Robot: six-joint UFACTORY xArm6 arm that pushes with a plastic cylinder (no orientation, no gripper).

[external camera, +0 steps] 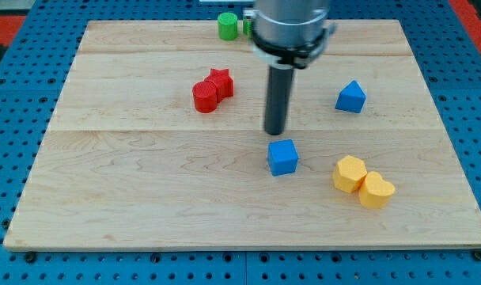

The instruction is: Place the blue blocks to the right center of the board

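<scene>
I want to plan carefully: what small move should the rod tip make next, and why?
Probably shift my tip to the view's left of the blue cube, then push it rightward. My tip sits just above the cube, while the blue triangular block already lies farther right.

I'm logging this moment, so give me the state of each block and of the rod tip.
my tip: just above the blue cube, slightly left
blue cube: board centre
blue triangular block: right, alone
red blocks: touching pair
yellow blocks: touching pair
green blocks: top edge, partly hidden
</scene>
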